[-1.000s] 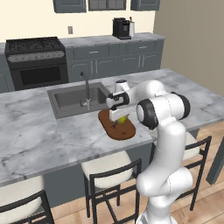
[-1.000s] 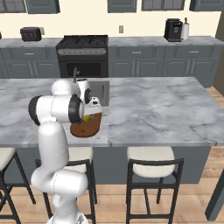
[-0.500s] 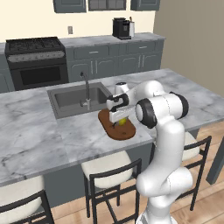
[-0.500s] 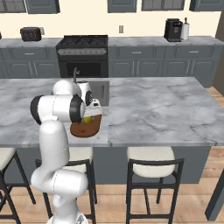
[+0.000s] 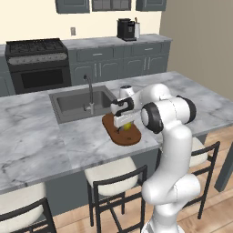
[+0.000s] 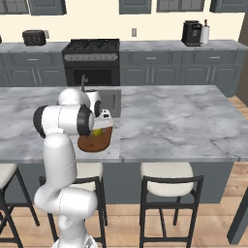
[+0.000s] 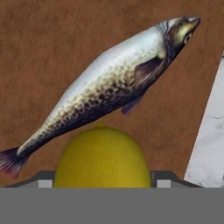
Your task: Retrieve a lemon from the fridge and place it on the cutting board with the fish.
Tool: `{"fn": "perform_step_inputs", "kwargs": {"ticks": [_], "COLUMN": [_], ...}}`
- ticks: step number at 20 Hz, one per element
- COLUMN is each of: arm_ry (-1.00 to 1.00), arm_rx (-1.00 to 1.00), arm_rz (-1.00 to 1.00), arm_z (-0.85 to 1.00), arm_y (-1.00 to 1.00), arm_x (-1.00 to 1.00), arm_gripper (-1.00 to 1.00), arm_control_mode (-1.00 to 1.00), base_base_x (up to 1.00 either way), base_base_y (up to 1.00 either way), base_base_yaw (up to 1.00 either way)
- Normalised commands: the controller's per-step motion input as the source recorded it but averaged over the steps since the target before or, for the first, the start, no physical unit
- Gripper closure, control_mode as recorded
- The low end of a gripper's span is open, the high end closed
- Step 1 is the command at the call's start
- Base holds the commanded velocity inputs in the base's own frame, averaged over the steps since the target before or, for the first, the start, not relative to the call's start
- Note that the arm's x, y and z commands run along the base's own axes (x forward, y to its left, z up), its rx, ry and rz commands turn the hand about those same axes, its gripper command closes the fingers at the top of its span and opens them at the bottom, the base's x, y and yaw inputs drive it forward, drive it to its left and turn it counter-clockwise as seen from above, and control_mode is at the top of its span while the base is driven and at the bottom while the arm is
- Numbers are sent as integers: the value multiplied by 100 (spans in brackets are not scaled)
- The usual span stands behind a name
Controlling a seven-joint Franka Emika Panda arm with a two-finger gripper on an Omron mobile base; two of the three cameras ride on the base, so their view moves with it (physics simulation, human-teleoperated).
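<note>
The gripper hangs low over the cutting board, pinching the lemon between its two fingers; in the hand view the yellow fruit sits at the bottom with a grey finger tip against each side. Whether the lemon touches the wood cannot be told. Just beyond it lies the fish, flat on the board, its long axis slanting across the hand view from the tail at lower left to the head at upper right. The oval board rests on the marble island counter, its far end close to the sink; a marble strip shows at the hand view's right edge
</note>
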Motion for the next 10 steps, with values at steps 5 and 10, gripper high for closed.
{"fn": "perform_step_inputs", "kwargs": {"ticks": [5,10], "arm_ry": [0,0], "arm_rx": [0,0], "arm_rz": [0,0], "arm_z": [4,27], "arm_y": [0,2], "arm_x": [-20,-34], "arm_gripper": [-100,-100], "arm_control_mode": [-100,-100], "base_base_x": [0,0], "base_base_y": [0,0], "base_base_yaw": [0,0]}}
